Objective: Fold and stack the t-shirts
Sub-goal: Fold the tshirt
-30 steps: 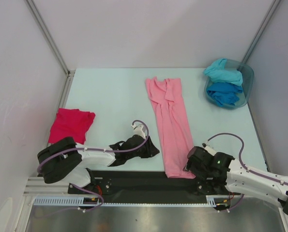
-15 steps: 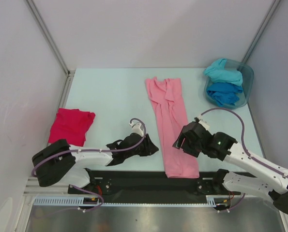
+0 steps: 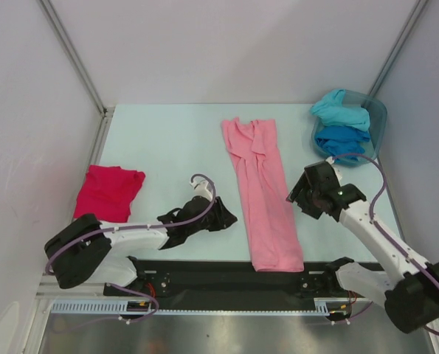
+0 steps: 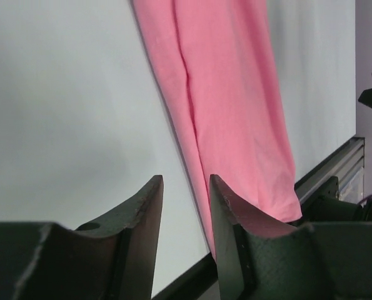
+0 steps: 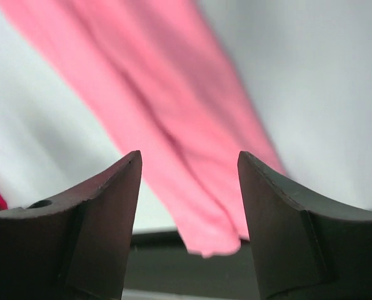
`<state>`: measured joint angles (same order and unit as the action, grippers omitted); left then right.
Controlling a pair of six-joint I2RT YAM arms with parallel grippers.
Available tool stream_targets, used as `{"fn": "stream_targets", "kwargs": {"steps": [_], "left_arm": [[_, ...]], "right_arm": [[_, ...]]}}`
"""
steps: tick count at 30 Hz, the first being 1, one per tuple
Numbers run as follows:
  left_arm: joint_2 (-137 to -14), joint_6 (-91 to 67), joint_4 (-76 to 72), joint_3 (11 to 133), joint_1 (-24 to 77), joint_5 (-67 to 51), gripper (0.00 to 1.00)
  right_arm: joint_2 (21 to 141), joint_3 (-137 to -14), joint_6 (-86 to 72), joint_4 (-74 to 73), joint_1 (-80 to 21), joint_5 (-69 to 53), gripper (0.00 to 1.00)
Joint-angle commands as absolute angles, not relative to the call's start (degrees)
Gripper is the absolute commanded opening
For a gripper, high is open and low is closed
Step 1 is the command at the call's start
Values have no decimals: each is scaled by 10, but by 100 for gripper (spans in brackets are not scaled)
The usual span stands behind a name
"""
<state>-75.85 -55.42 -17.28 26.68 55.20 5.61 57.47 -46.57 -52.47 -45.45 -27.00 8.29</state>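
the light pink t-shirt [image 3: 262,193] lies folded into a long strip.

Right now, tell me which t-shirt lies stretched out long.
The light pink t-shirt, mid-table; the crimson t-shirt is a compact bundle at the left, and the turquoise t-shirt and blue t-shirt are heaped in the tub.

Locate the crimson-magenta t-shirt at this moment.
In the top view, the crimson-magenta t-shirt lies at the left edge of the table, left of the left gripper and the pink t-shirt.
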Motion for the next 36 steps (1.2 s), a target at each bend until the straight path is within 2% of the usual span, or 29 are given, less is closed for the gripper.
{"fn": "stream_targets", "kwargs": {"steps": [1,7,11,16,21,28,36], "left_arm": [[-780,-542,-199,276,513,42,41],[-863,-539,-243,328,382,-51,42],[-933,-519,-236,428,307,-92,42],[-1044,-534,-257,539,257,-182,43],[-1142,-531,-220,672,236,-214,43],[-1224,-498,-136,833,202,-217,44],[-1286,-398,62,977,171,-162,45]], "right_arm": [[634,-466,-454,-363,-196,33,67],[785,-529,-432,-244,-139,-9,68],[902,-614,-421,-215,-131,-14,67],[1052,-763,-414,-189,-121,-35,67],[1177,-902,-403,-213,-108,-47,67],[1266,-1019,-406,-220,-77,-60,68],[1314,-1111,-393,-252,-34,-76,68]]}}
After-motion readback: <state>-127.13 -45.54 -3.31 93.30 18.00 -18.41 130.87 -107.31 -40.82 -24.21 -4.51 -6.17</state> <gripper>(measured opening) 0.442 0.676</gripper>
